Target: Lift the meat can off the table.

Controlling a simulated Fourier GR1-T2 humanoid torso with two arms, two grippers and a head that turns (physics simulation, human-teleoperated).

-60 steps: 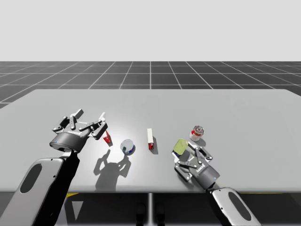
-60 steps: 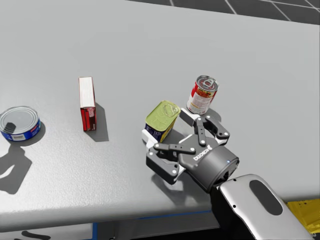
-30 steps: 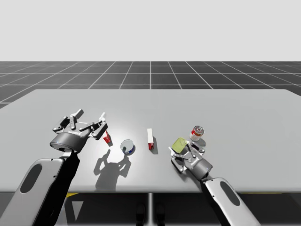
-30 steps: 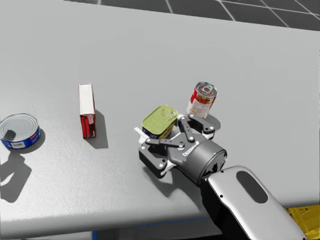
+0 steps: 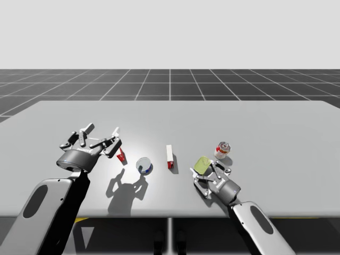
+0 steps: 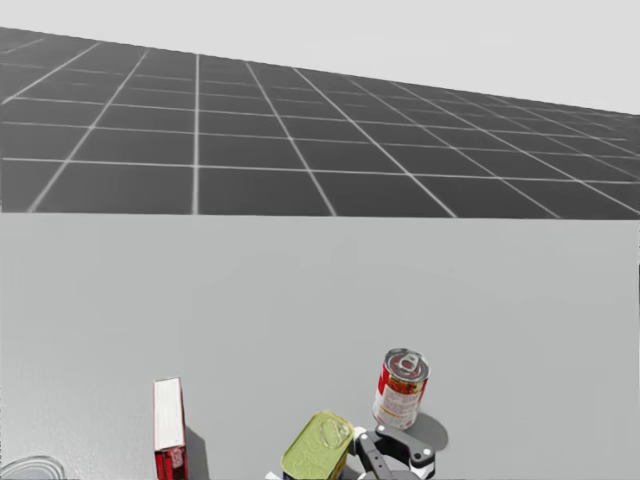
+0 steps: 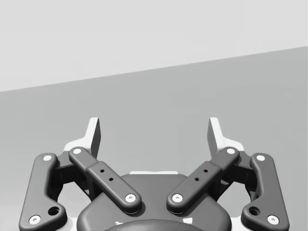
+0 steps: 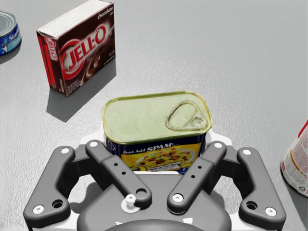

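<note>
**Meat can clamped at the table's near edge**

Gripping the meat can point(image 8: 156, 118) with the right gripper point(image 8: 157, 161), one finger pressed to each side, so closed onto it rather than spread. Holding it tilted, with the yellow-green pull-ring lid turned up and the blue label side facing the palm. Cannot tell whether its underside is clear of the table point(image 8: 240, 53). In the high view, sitting close to the table's front edge, right of the middle.

Just past the meat can, on the gripper's outer side: a red can point(image 8: 297, 159), upright, near the meat can but apart from it. In the head view, standing a little behind and to the right of the tilted lid.

Ahead of the gripper on the other side: a red box point(image 8: 77, 45), standing on a long edge, apart from the meat can. Farther that way: a blue tin point(image 8: 7, 29), low and round. In the high view, lined up left to right as blue tin, box, meat can, red can.

Over the table's left part: the left gripper point(image 5: 103, 135), held above the surface over its own shadow, fingers spread wide, looking out over bare table. Just beside its fingers in the high view: a small red thing point(image 5: 121, 155); cannot tell whether touching.

Beyond the far edge: a dark gridded floor point(image 5: 170, 85).
</note>
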